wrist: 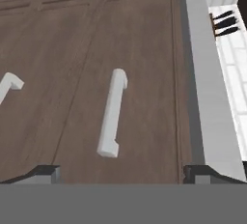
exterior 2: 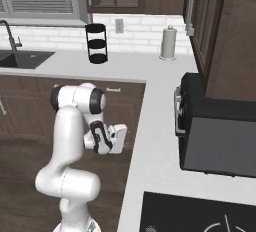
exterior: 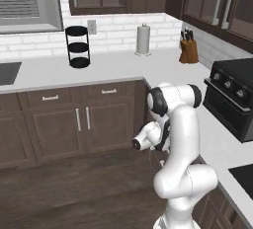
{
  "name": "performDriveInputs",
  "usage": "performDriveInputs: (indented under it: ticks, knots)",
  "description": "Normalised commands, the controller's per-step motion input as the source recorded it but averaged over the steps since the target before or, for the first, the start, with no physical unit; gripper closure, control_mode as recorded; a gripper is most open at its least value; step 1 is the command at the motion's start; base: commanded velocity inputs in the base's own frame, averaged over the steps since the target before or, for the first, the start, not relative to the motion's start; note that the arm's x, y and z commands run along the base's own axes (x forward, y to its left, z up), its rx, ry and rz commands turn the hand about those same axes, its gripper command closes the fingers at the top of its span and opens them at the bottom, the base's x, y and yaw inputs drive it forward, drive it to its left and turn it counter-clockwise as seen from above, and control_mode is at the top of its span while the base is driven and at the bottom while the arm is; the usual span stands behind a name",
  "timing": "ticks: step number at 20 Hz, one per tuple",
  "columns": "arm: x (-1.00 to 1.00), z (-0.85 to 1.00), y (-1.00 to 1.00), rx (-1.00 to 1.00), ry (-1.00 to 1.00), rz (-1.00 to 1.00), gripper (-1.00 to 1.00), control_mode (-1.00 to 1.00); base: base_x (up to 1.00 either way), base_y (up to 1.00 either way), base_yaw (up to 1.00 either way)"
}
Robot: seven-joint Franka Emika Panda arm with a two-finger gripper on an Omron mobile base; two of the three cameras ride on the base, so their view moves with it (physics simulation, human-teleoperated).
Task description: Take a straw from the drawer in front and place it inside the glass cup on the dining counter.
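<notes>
The drawer [wrist: 140, 73] is shut. Its dark-brown panelled front and short silver bar handle [wrist: 112, 114] lie straight ahead of my gripper [wrist: 120, 174] in the rolled hand view. The gripper is open, with its two fingertips [wrist: 46, 172] standing wide apart and nothing between them, a short way off the handle. The same drawer sits under the white worktop [exterior: 113, 67] of the right-hand run [exterior: 108, 91] [exterior 2: 113, 90]. The straw is hidden. The glass cup and the dining counter are out of view.
On the worktop stand a black three-tier rack [exterior: 77, 48], a paper towel roll [exterior: 143, 39] and a knife block [exterior: 189, 49]. A black oven [exterior: 232, 99] sits on the right-hand run and a sink [exterior 2: 22, 58] at the far left. Wooden floor [exterior: 59, 188] lies open to the left.
</notes>
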Motion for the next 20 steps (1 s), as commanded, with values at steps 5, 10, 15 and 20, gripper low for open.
performDriveInputs:
  ticks: [5,10,15,20]
  knots:
    - [0.31,-0.15,-0.23,0.00,0.00,0.04,-1.00,-1.00,0.00,0.00,0.00]
    - [0.25,-0.32,-0.17,0.00,0.00,0.05,-1.00,-1.00,0.00,0.00,0.00]
    - [0.24,-0.34,-0.06,0.00,0.00,0.03,-1.00,-1.00,0.00,0.00,0.00]
    - [0.18,-0.13,-0.19,0.01,-0.01,0.01,-1.00,-1.00,0.00,0.00,0.00]
